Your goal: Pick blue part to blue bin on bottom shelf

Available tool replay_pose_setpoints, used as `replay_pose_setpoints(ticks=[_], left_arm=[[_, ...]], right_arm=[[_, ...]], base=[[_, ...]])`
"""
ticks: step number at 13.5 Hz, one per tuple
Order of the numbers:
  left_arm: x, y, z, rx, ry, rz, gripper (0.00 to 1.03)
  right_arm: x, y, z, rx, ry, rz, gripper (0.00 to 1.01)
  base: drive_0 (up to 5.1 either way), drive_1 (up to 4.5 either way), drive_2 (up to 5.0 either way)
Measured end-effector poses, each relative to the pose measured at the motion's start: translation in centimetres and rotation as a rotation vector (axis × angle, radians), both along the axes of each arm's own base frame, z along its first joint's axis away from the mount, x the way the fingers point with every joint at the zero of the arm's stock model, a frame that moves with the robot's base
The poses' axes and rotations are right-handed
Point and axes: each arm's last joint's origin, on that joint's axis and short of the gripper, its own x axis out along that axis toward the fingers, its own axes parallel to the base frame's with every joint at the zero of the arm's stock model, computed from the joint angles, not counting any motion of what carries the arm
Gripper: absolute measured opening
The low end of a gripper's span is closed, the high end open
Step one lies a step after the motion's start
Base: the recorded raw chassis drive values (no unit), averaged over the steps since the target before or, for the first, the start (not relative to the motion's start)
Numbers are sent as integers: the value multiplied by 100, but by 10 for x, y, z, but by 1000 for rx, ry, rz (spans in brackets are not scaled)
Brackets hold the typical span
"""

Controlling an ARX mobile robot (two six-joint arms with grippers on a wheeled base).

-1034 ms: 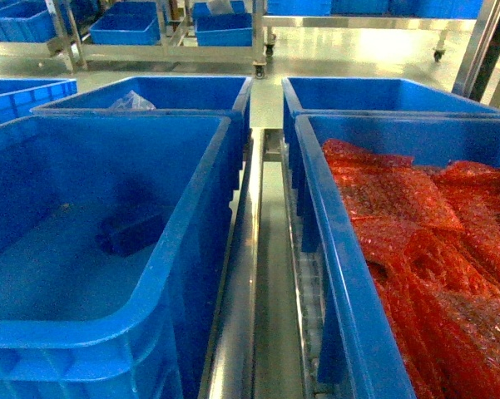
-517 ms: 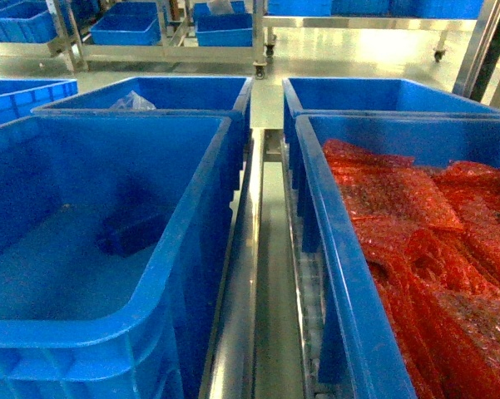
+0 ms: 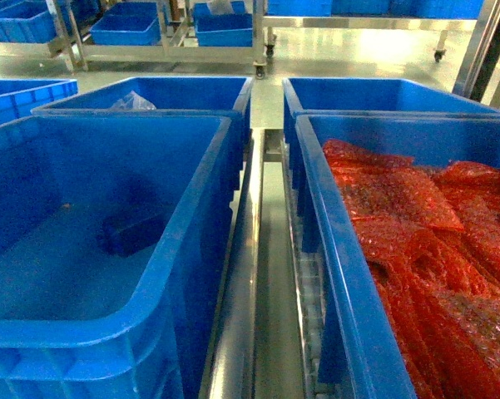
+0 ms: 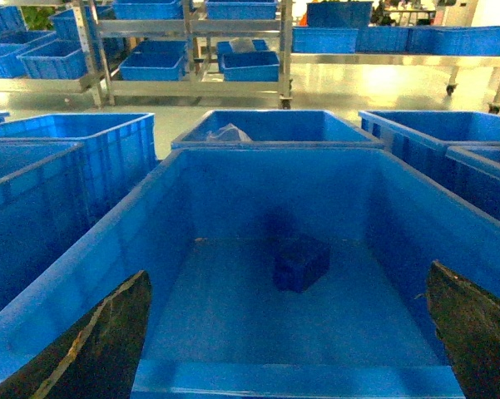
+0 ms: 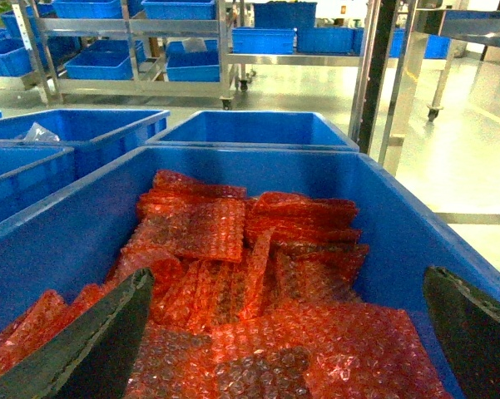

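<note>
We see the blue part lying alone on the floor of the blue bin, toward its far wall, its long axis running slantwise away to the right in our left wrist view. Our left tool hangs spread and empty above the near rim, with the part straight ahead and below, so the left arm is nearer. Our right tool, likewise spread and empty, hangs over the crate of red bubble-wrap bags.

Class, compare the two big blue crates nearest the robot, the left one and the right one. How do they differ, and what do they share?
Contents: the left crate holds only one small dark blue part on a mostly bare floor; the right crate is piled with red bubble-wrap bags. Arms: the left tool hangs open over the left crate, the right tool open over the right crate. Shared: both are deep bright blue plastic crates with thick rims.
</note>
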Motion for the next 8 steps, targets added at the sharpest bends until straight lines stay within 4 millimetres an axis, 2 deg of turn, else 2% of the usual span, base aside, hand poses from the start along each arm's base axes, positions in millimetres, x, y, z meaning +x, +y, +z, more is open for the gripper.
replay_pose_setpoints(ticks=[8], left_arm=[[0,0,0,0,0,0,98]], right_arm=[[0,0,0,0,0,0,98]], base=[[0,0,0]])
